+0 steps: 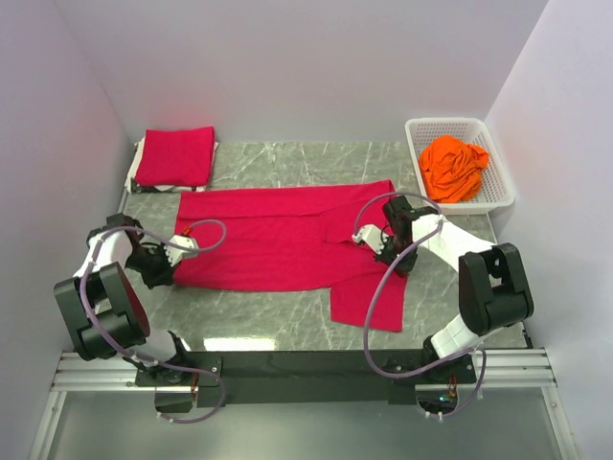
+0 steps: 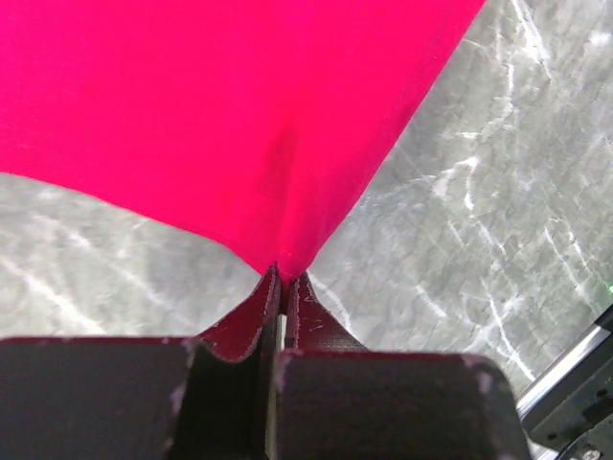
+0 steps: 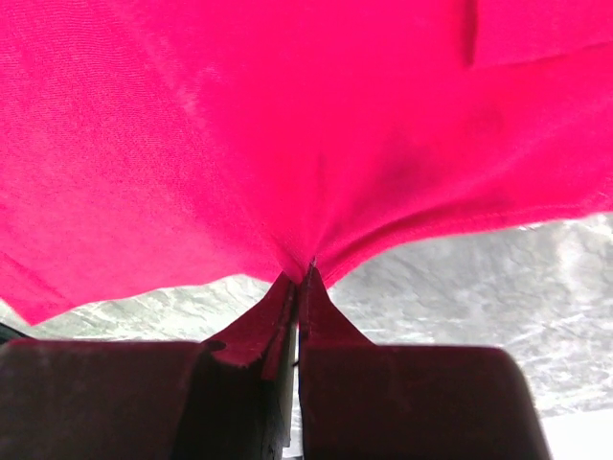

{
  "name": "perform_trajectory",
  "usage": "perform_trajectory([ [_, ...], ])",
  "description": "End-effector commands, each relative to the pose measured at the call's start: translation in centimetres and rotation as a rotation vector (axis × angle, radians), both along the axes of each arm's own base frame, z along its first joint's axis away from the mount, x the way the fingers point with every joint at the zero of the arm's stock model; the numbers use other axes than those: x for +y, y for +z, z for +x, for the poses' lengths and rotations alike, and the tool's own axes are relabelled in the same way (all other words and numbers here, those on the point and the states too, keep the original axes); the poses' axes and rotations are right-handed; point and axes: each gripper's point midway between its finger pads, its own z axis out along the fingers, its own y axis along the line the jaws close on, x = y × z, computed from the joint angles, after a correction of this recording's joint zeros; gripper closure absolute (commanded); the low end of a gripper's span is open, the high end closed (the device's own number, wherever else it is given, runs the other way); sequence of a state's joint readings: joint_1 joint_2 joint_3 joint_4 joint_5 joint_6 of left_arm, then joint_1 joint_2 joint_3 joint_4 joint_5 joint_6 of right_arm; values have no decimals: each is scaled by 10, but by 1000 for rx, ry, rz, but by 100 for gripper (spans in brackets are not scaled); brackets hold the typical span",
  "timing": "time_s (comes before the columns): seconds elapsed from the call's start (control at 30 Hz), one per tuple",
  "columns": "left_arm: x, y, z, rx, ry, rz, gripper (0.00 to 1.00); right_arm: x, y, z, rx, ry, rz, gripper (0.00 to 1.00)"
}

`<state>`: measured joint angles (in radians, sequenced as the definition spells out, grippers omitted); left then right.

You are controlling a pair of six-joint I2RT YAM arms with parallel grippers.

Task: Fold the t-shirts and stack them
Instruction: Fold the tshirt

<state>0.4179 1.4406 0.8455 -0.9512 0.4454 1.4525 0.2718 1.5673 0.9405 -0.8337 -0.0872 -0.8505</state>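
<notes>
Where the spread crimson t-shirt (image 1: 278,240) lies flat across the middle of the table (image 1: 278,316), both arms reach in from the near edge and meet its left and right ends. The left arm folds its elbow out to the left, and its forearm runs rightward, low over the table. The left gripper (image 1: 182,244) sits at the shirt's near-left corner, jaws pressed together on a pinch of the cloth that puckers toward them. The right arm rises at the right, then bends leftward and down. The right gripper (image 1: 369,240) sits just beyond the top of the near sleeve, jaws likewise clamped on a gathered fold of the cloth. A folded crimson t-shirt (image 1: 175,156) lies at the far left. An orange t-shirt (image 1: 453,168) is crumpled in the basket (image 1: 498,196) at the far right.
</notes>
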Motion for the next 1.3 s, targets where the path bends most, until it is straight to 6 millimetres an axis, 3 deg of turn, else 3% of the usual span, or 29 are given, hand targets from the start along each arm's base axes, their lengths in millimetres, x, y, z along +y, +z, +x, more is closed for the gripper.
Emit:
perform_trajectory([
  [0.0,-3,14,5,4,-3,-40,99,-4,16,9,-22,-5,-1,100],
  [0.03,-2,14,7,0,-3,-40,99,-5,16,9,-22,-5,-8,98],
  [0.13,-2,13,9,3,-3,-46,99,-6,14,7,-9,-7,-13,72],
  [0.27,-3,7,2,22,-3,-41,99,-8,15,-4,-17,1,-11,56],
  [0.57,-4,3,-1,21,1,-39,99,4,37,-10,-107,-26,44,56],
  [0.67,-3,3,0,13,4,-34,99,17,39,-26,-69,21,79,61],
  [0.73,-3,2,1,12,5,-35,99,22,26,-39,-32,65,47,62],
  [1.1,-2,3,4,4,12,-30,99,16,-23,-43,-9,73,-69,43],
  [1.27,-2,1,4,10,20,-33,99,17,-36,-57,23,93,-93,47],
])
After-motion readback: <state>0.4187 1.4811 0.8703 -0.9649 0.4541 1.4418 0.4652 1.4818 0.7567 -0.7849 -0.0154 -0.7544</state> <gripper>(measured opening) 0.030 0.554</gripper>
